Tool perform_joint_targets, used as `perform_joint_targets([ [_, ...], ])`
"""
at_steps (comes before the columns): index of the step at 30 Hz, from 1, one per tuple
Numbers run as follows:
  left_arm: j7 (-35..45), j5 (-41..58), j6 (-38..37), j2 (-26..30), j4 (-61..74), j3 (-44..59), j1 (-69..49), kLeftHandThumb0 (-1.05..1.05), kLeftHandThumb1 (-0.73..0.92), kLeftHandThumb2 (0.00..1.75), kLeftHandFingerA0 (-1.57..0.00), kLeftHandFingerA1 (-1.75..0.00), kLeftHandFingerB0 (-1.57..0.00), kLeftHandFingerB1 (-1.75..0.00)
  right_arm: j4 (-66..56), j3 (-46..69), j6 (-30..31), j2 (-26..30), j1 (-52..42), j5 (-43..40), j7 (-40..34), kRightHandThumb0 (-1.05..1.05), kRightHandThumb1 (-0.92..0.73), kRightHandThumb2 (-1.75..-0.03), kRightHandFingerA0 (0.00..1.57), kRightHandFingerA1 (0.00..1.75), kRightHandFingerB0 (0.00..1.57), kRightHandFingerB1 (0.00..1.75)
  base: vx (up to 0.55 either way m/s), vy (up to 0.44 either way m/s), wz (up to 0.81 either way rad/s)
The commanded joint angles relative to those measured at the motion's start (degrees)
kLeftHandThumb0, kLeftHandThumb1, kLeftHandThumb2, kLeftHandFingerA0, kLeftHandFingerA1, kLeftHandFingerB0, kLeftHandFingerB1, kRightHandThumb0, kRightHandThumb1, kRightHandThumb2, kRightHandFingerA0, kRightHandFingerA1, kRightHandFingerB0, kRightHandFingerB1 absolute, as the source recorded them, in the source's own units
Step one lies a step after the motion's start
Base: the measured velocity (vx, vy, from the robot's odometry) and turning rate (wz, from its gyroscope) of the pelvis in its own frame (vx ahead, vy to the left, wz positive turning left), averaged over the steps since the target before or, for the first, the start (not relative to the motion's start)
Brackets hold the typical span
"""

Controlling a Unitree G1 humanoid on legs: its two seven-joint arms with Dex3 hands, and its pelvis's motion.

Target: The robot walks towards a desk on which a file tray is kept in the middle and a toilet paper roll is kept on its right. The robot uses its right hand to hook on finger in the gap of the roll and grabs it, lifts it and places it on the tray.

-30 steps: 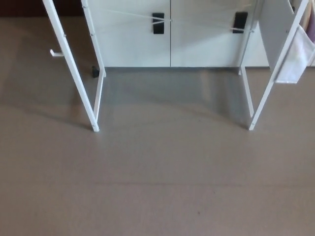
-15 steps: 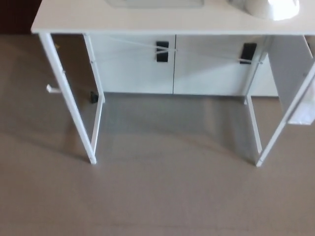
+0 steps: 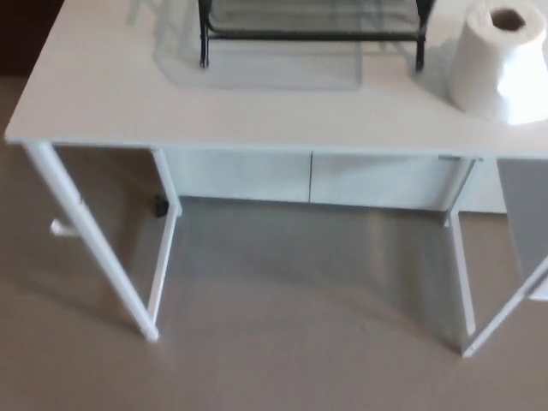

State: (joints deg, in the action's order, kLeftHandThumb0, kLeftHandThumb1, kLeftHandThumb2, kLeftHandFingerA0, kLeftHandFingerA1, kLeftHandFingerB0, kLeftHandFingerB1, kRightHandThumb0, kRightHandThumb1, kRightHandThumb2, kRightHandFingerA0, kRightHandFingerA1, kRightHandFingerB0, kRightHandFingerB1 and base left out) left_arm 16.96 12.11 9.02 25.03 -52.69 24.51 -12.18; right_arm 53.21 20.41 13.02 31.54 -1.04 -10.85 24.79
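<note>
A smooth white desk [image 3: 103, 94] on thin white metal legs [image 3: 94, 248] was observed above a matt brown floor [image 3: 300, 325]. A black wire file tray [image 3: 308, 36] was noted at 12 o'clock, its rear cut off by the frame edge. The toilet paper roll [image 3: 492, 64], white, soft and cylindrical with a brown core hole upward, was found upright on the desk at 3 o'clock of the tray, close beside it. Neither hand was in view, so their position relative to the roll and their finger state could not be told.
</note>
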Motion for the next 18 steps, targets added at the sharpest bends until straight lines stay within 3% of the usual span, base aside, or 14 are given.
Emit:
perform_joint_targets([
  [1, 0.0, 0.4, -1.0, 1.0, 2.9, 0.3, -0.9, -0.98, 0.92, 1.17, 0.0, -0.04, 0.0, -0.02, 2.3, -2.1, 3.2, 1.5, 3.2, 1.0, -1.4, -0.4, -0.54, -0.78, 0.0, 0.29, 0.0, 0.03, 0.5, 0.168, -0.29],
  [2, -0.1, 0.7, -1.2, 0.8, 2.5, 0.6, -0.7, -0.98, 0.92, 1.16, 0.0, -0.04, 0.0, -0.01, 2.6, 0.0, 1.4, 0.4, 3.1, -0.9, -2.5, -0.35, -0.63, -0.59, 0.0, 0.25, 0.0, 0.09, 0.49, 0.163, -0.5],
  [4, -0.2, 0.3, -1.6, 0.9, 1.3, 0.5, -0.2, -0.97, 0.92, 1.17, 0.0, -0.04, 0.0, -0.02, 1.6, -1.2, 0.1, 0.6, 2.5, 1.0, -2.2, -0.49, -0.67, -0.6, 0.17, 0.41, 0.0, 0.04, 0.49, 0.159, -0.06],
  [7, -0.5, 0.0, -1.7, 1.3, -0.3, 0.3, 0.7, -0.98, 0.92, 1.17, 0.0, -0.03, 0.0, -0.01, 0.8, -3.2, -0.7, 1.0, 1.9, 2.7, -2.0, -0.47, -0.65, -0.59, 0.15, 0.41, 0.0, 0.07, 0.4, 0.118, 0.01],
  [8, 0.4, 0.1, -2.0, 1.3, 1.1, 0.1, -0.3, -0.97, 0.92, 1.18, 0.0, -0.05, 0.0, -0.03, 0.7, -1.3, 2.3, 0.8, 2.5, 0.4, -1.8, -0.46, -0.52, -0.78, 0.03, 0.39, 0.0, 0.09, 0.26, 0.058, 0.13],
  [9, -0.7, -0.1, -0.6, 0.9, 3.8, -0.2, -0.9, -0.84, 0.79, 1.01, 0.0, 0.0, 0.0, 0.0, -2.0, -2.6, 2.2, 0.9, 1.6, 2.0, -3.0, -0.46, -0.65, -0.59, 0.26, 0.45, 0.0, 0.13, 0.26, 0.035, 0.06],
  [10, 0.0, 0.4, -1.0, 0.7, 4.6, 0.1, -1.6, -0.96, 0.92, 1.19, 0.0, -0.07, 0.0, -0.04, -2.7, -2.2, -0.8, 0.4, 0.5, 2.2, -3.9, -0.47, -0.5, -0.77, 0.06, 0.47, 0.0, 0.09, 0.25, -0.005, 0.1],
  [12, -0.2, 0.4, -0.9, 0.4, 5.3, 0.1, -2.0, -0.88, 0.84, 1.07, 0.0, -0.01, 0.0, 0.0, -3.0, -2.2, 0.6, 0.5, 0.8, 2.0, -3.7, -0.47, -0.55, -0.76, 0.16, 0.5, 0.0, 0.09, 0.27, -0.042, 0.11],
  [13, -0.2, 0.2, -1.3, 0.5, 4.1, 0.0, -1.4, -0.95, 0.92, 1.19, 0.0, -0.07, 0.0, -0.04, -3.1, -2.4, 2.3, 0.7, 1.2, 2.2, -4.2, -0.48, -0.55, -0.76, 0.15, 0.49, 0.0, 0.1, 0.2, -0.098, 0.15],
  [14, -0.5, 0.2, -1.8, 0.6, 2.2, 0.2, -0.3, -0.97, 0.92, 1.18, 0.0, -0.07, 0.0, -0.02, -3.6, -1.8, 2.0, 0.4, 1.0, 1.6, -4.1, -0.49, -0.52, -0.77, 0.03, 0.45, 0.0, 0.07, 0.28, -0.089, 0.25],
  [15, -0.4, 0.2, -1.8, 0.8, 1.7, 0.2, 0.0, -0.97, 0.92, 1.19, 0.0, -0.07, 0.0, -0.02, -3.2, -2.7, 1.2, 0.5, 1.0, 2.7, -4.9, -0.5, -0.62, -0.58, 0.14, 0.4, 0.0, 0.13, 0.32, -0.151, 0.19],
  [16, -0.3, 0.2, -1.9, 0.8, 1.6, 0.1, 0.1, -0.97, 0.92, 1.19, 0.0, -0.07, 0.0, -0.02, -2.7, -3.7, 0.1, 0.7, 1.2, 4.1, -5.7, -0.5, -0.62, -0.58, 0.14, 0.4, 0.0, 0.13, 0.43, -0.219, -0.59],
  [17, -0.2, 0.0, -2.1, 0.8, 1.7, 0.0, -0.1, -0.95, 0.92, 1.19, 0.0, -0.08, 0.0, -0.04, -1.7, -3.7, 0.1, 0.9, 1.8, 3.7, -4.7, -0.53, -0.59, -0.81, 0.01, 0.33, 0.0, 0.0, 0.4, -0.202, 0.83],
  [18, -0.1, -0.2, -2.3, 0.7, 2.6, -0.3, -0.6, -0.95, 0.92, 1.2, 0.0, -0.07, 0.0, -0.04, 0.0, -3.4, 0.2, 1.2, 2.8, 2.9, -3.4, -0.54, -0.58, -0.8, 0.01, 0.4, 0.0, 0.0, 0.38, -0.208, 0.43],
])
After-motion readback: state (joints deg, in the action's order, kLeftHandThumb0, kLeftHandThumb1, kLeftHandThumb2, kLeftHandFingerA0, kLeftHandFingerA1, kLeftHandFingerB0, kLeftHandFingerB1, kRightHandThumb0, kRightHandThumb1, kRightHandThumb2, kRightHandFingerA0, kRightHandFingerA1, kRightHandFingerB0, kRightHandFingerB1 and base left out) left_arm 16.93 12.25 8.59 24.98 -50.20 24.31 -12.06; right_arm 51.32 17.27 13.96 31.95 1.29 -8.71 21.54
